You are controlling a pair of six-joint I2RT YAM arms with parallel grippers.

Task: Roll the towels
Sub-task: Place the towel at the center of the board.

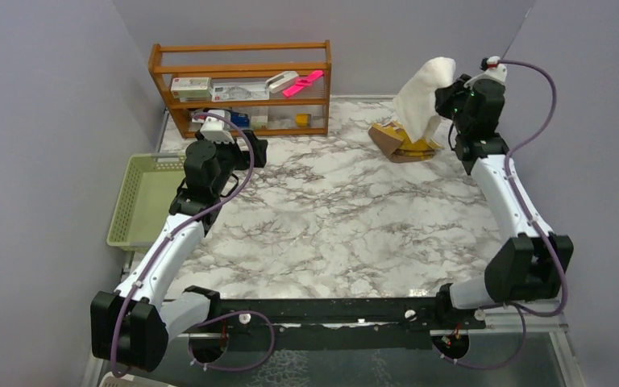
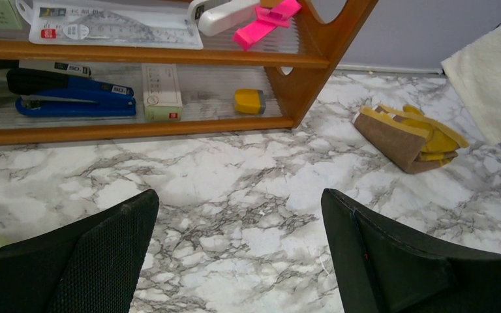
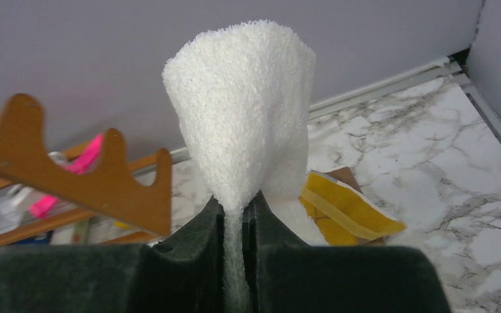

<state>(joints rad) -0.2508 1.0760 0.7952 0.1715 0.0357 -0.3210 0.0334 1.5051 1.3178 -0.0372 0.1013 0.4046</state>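
A white textured towel [image 1: 423, 95] hangs lifted above the table's far right corner, pinched between the fingers of my right gripper [image 3: 235, 218], which is shut on it; the cloth [image 3: 248, 111] bulges up past the fingertips. Under it lies the folded mustard-yellow and brown towel [image 1: 403, 141], also seen on the marble in the left wrist view [image 2: 408, 137] and beside the white cloth in the right wrist view [image 3: 346, 208]. My left gripper [image 2: 238, 215] is open over bare marble near the shelf, with nothing between its fingers; from above it sits just left of centre.
A wooden shelf [image 1: 242, 85] with a blue stapler [image 2: 72, 98], boxes and pink items stands at the back left. A pale green basket [image 1: 141, 201] sits off the table's left edge. Grey walls close in on both sides.
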